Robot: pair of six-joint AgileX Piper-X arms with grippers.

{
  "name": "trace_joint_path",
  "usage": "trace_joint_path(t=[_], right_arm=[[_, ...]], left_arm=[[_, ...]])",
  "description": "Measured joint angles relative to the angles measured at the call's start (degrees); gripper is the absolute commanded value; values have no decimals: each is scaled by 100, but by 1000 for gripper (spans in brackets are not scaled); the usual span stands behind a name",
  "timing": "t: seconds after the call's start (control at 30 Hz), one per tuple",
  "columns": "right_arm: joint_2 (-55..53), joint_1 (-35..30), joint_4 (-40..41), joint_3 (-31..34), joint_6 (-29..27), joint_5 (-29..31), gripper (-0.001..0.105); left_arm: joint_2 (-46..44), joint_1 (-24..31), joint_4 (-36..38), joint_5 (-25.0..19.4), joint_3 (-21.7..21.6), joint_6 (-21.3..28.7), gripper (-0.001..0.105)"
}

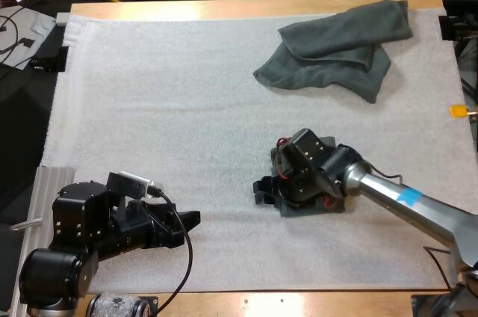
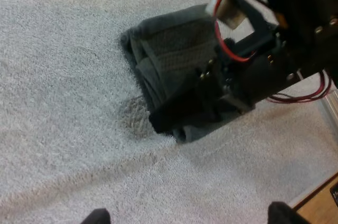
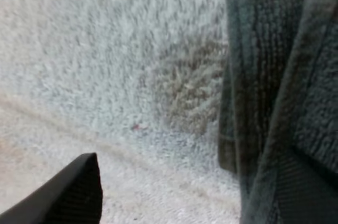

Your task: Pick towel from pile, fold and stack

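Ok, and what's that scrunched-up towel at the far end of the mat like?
The crumpled towel is dark grey-green and looks like soft, thick cloth. It lies in a loose, rumpled heap, with layers folded over each other and one corner reaching toward the far edge. It rests on the white mat, near the far right corner as the high view shows it. Only the mat touches it; nothing is holding it.
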Motion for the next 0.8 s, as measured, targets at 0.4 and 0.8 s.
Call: trace_joint_path(t=[0.4,0.8], right_arm=[[-387,62,231,0,-311,353,68],[-2343,62,1567,0,-945,1440,68]], left_arm=[[0,0,0,0,0,55,58],[0,0,-20,0,16,78,58]])
